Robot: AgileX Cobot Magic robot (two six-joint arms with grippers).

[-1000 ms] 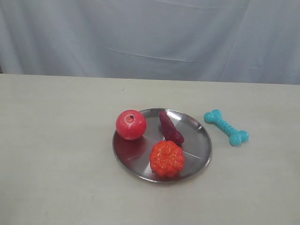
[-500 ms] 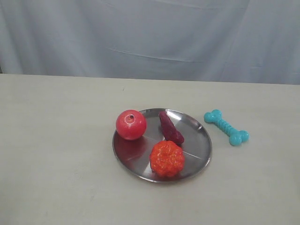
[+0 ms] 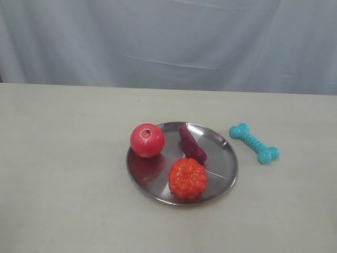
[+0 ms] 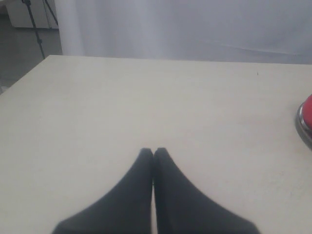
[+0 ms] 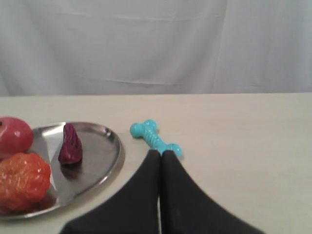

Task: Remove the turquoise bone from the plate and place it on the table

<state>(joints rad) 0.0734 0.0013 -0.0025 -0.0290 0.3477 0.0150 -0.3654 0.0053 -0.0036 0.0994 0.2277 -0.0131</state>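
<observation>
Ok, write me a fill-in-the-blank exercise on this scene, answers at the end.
1. The turquoise bone lies on the ____, not on the plate.
2. Of the toys on the plate, the one nearest the bone is the ____ toy.
3. In the exterior view the bone lies to the ____ of the plate.
4. The left gripper and the right gripper are both ____.

Answers: table; purple; right; shut.

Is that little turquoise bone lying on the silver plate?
No, the small turquoise ribbed rubber bone lies on the pale beige table, apart from the round shiny silver metal plate.
</observation>
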